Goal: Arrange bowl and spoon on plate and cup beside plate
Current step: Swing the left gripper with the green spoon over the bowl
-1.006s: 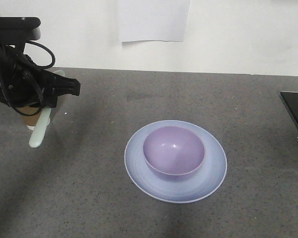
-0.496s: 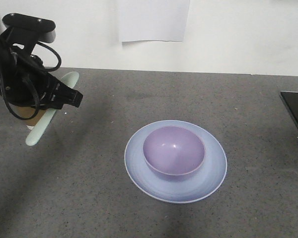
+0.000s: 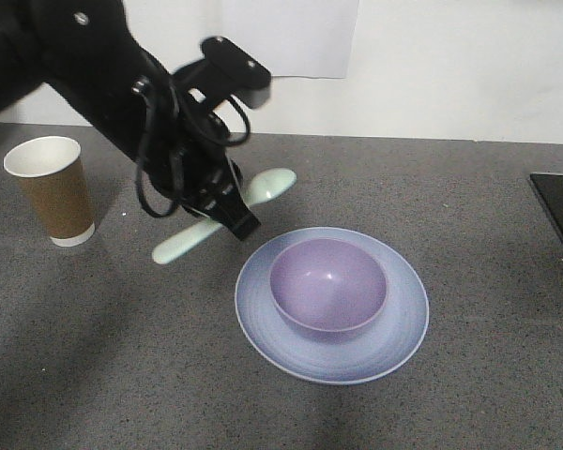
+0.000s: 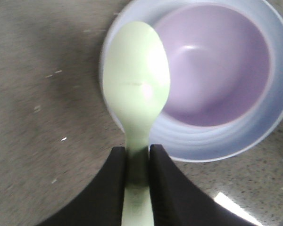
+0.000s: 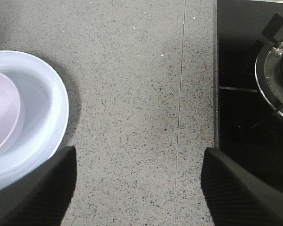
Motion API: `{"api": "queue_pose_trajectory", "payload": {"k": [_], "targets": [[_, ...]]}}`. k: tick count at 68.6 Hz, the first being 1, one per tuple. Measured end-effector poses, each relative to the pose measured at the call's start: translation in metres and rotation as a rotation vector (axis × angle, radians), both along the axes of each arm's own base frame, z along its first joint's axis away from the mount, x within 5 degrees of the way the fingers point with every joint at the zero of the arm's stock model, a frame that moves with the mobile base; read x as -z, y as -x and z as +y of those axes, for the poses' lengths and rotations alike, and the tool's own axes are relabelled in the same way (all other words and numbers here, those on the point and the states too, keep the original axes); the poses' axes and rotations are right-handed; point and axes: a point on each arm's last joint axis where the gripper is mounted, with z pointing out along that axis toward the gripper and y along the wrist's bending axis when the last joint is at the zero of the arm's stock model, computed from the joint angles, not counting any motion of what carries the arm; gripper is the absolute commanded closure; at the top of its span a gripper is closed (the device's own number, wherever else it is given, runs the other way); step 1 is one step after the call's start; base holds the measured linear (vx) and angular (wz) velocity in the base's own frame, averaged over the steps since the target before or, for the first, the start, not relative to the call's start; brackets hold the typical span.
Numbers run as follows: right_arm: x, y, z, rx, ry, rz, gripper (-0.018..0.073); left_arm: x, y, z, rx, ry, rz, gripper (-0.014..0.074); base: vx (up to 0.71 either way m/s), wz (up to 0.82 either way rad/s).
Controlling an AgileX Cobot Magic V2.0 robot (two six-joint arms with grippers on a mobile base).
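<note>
The lavender bowl [image 3: 328,286] sits in the middle of the pale blue plate [image 3: 408,314] on the grey counter. My left gripper [image 3: 236,223] is shut on the handle of the mint-green spoon [image 3: 267,187], held in the air just left of the plate. In the left wrist view the spoon [image 4: 137,84] points its scoop over the plate's rim [image 4: 273,117] beside the bowl [image 4: 217,61], with my gripper [image 4: 137,157] pinching the handle. The brown paper cup [image 3: 53,190] stands upright at far left. My right gripper [image 5: 139,160] is open over bare counter, right of the plate [image 5: 47,113].
A black stove top [image 3: 558,211] lies at the right edge of the counter, with a burner [image 5: 276,70] showing in the right wrist view. A white wall with a sheet of paper [image 3: 291,37] stands behind the counter.
My left arm has swung right from beside the cup to the plate's left edge, carrying the spoon. The cup is now uncovered. Bowl and plate have not moved.
</note>
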Motion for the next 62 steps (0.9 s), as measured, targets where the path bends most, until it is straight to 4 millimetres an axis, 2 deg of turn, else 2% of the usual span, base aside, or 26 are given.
{"api": "queue_pose_trajectory", "payload": {"k": [12,29,48,62], "targets": [[0.000,0.000,0.000,0.000,0.000,-0.005,0.0018,0.026,0.006,-0.034,0.111,-0.045,0.049,0.0603,0.00,0.00],[-0.001,-0.001,0.000,0.000,-0.001,-0.011,0.0018,0.049,0.009,-0.059,0.175,-0.096,0.076,0.0603,0.00,0.00],[-0.001,-0.001,0.000,-0.001,-0.004,-0.011,0.0018,0.049,0.002,-0.079,0.199,-0.085,0.047,0.0603,0.00,0.00],[-0.001,-0.001,0.000,0.000,-0.004,-0.014,0.0018,0.058,-0.002,-0.083,0.200,-0.099,0.060,0.0601,0.00,0.00]]}}
